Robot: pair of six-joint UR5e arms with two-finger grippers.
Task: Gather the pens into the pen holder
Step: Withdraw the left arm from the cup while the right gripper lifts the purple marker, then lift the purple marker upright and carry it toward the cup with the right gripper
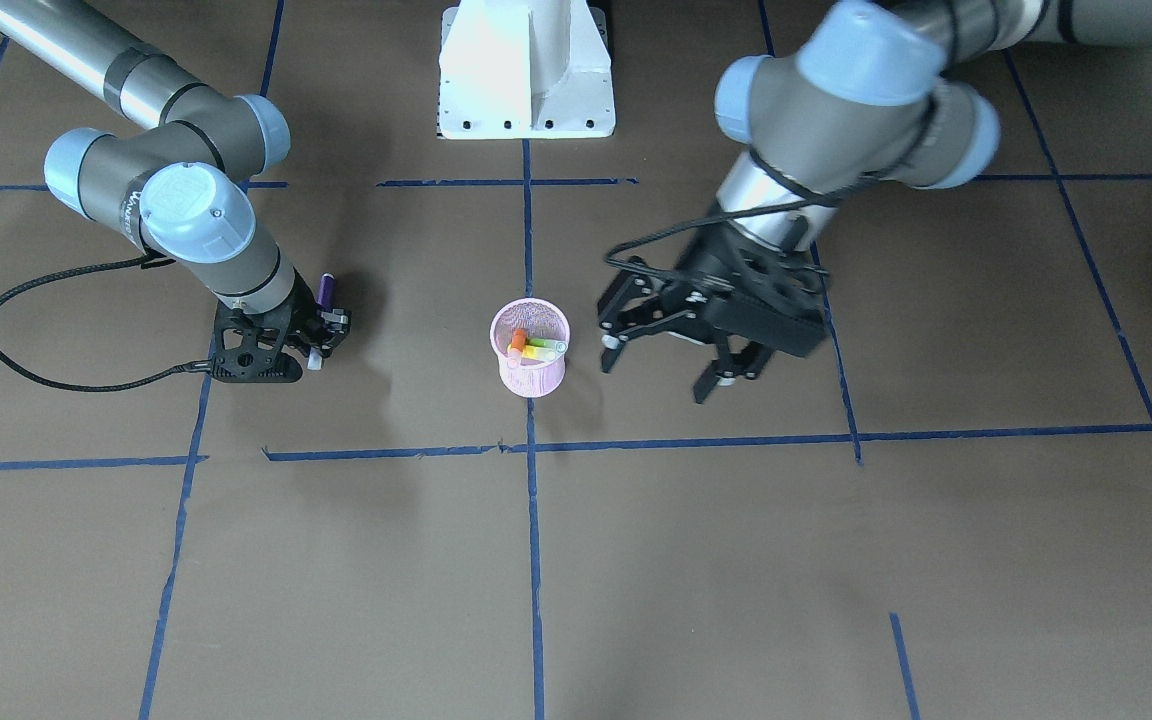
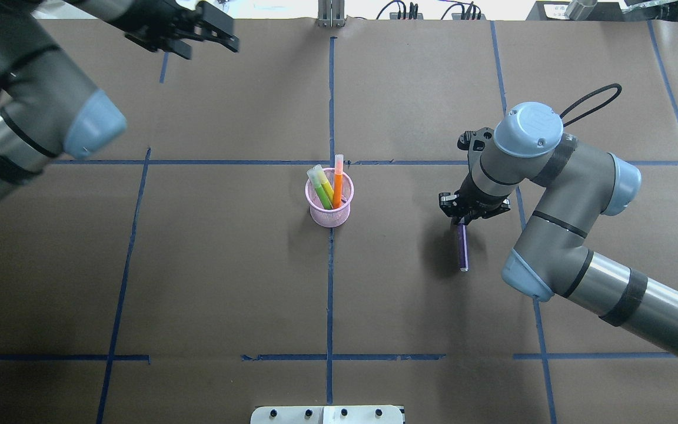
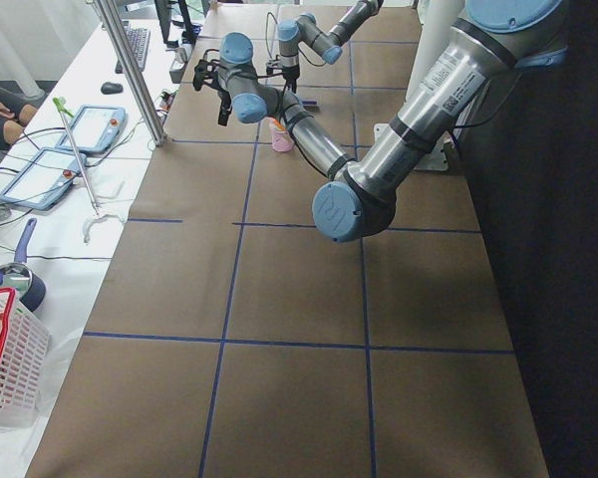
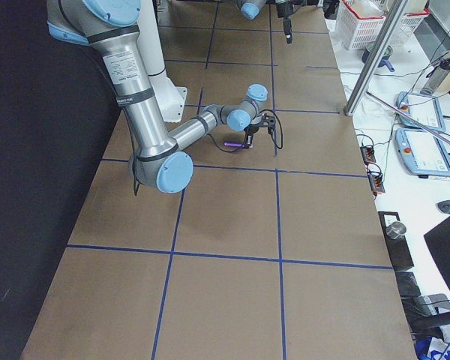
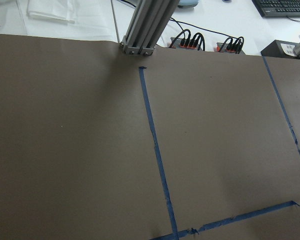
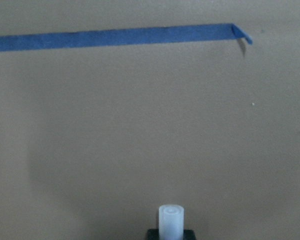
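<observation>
The pink mesh pen holder point(image 1: 530, 375) point(image 2: 330, 213) stands at the table's middle. The orange pen point(image 2: 338, 179) and the green pen point(image 2: 322, 193) stand in it, leaning. My right gripper point(image 1: 319, 345) point(image 2: 461, 219) is shut on the purple pen point(image 2: 463, 250) point(image 1: 327, 291), to the holder's right in the overhead view, low over the table. The pen's pale cap point(image 6: 170, 220) pokes out at the bottom of the right wrist view. My left gripper point(image 1: 661, 375) point(image 2: 209, 47) is open and empty, raised, on the holder's other side.
The white robot base point(image 1: 526, 80) sits behind the holder. Blue tape lines point(image 1: 533, 560) grid the brown table. A black cable loop point(image 1: 36, 330) hangs by the right arm. An aluminium post point(image 5: 142, 25) stands at the far table edge.
</observation>
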